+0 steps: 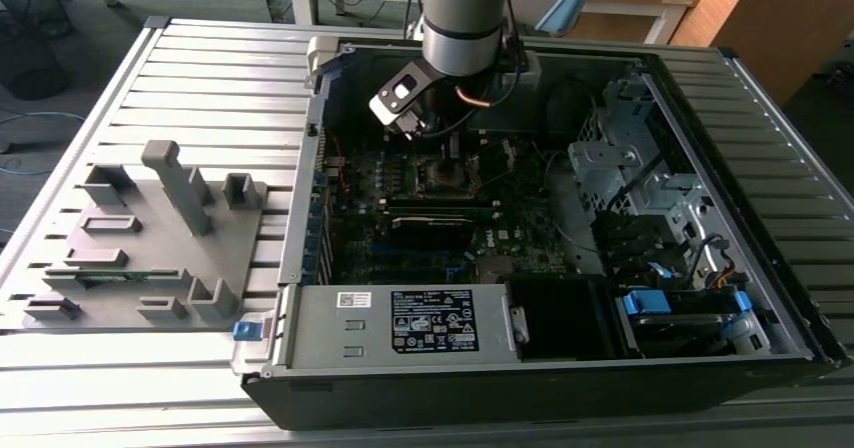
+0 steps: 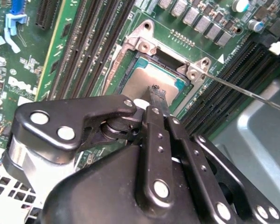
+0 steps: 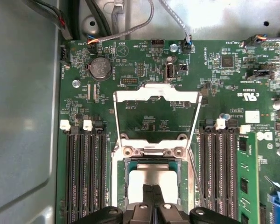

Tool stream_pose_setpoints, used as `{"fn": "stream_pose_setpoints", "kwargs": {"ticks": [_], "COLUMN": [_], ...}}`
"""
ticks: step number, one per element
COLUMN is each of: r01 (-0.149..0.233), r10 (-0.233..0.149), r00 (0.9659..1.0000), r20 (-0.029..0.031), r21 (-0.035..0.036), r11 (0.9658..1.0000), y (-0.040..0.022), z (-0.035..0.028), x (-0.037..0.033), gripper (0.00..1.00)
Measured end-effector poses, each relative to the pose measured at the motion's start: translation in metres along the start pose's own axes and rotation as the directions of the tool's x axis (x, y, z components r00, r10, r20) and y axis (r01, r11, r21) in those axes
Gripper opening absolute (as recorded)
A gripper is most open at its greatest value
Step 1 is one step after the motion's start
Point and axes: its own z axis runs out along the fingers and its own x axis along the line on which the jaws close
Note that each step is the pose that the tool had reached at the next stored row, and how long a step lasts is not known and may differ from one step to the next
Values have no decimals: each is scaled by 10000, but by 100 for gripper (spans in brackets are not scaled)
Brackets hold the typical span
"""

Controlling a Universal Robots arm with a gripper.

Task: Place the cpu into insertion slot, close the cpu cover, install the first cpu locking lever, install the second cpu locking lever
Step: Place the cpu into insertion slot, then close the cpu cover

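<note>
The cpu [image 3: 151, 176], a flat grey square, lies inside the insertion slot [image 3: 119, 184] on the motherboard. My gripper [image 3: 152, 190] is shut, its two black fingertips pressed together and resting on or just above the chip's top; nothing sits between them. In the second wrist view the same fingertips [image 2: 157, 92] meet over the cpu [image 2: 142, 79]. The cpu cover [image 3: 155, 95], a silver frame with a square cut-out, is flipped open and stands back from the socket. A thin locking lever [image 2: 245, 92] juts out free beside the socket. In the exterior view the gripper [image 1: 447, 156] hangs over the socket [image 1: 451, 176].
Black memory slots [image 3: 81, 172] flank the socket, with a green memory stick [image 3: 247, 179] on one side. The power supply box [image 1: 427, 320] fills the case's front edge. Drive cages [image 1: 641, 168] stand at the exterior view's right. A grey fixture tray [image 1: 147, 238] lies outside the case.
</note>
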Motion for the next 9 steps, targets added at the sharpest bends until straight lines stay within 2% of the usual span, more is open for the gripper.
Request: {"fn": "stream_pose_setpoints", "kwargs": {"ticks": [9], "r01": [0], "r10": [0], "r00": [10000], "r20": [1], "r21": [1], "r11": [10000], "y": [1], "z": [-36], "x": [0], "gripper": [11]}}
